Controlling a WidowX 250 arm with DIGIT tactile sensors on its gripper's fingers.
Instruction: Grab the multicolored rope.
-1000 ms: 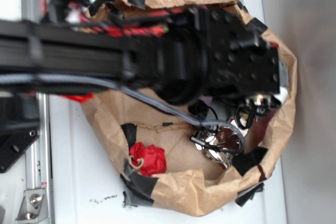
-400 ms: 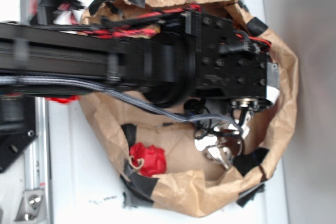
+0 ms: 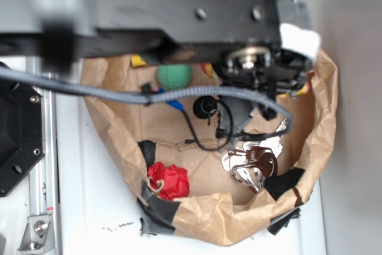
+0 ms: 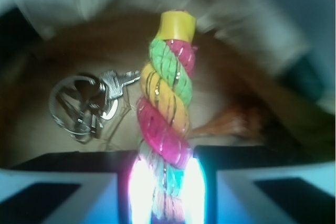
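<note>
In the wrist view the multicolored rope [image 4: 167, 103], twisted from pink-red, yellow and green strands with a yellow end cap, stands straight up out of my gripper [image 4: 164, 192]. The gripper is shut on the rope's lower part, with the fingers [image 4: 137, 187] pressed against both sides. In the exterior view the black arm [image 3: 179, 10] covers the top of the picture and hides part of the gripper. Only a small piece of the rope [image 3: 209, 71] peeks out below the arm.
A crumpled brown paper bag [image 3: 203, 213] with black tape patches holds everything. Inside it lie a round green ball [image 3: 174, 76], a bunch of keys [image 3: 253, 162] that also shows in the wrist view [image 4: 84, 106], and a red wad of cloth [image 3: 170, 181]. A grey cable [image 3: 119, 91] hangs across.
The arm has moved toward the top of the exterior view, uncovering the green ball and more of the bag's floor. The keys and the red wad have stayed put.
</note>
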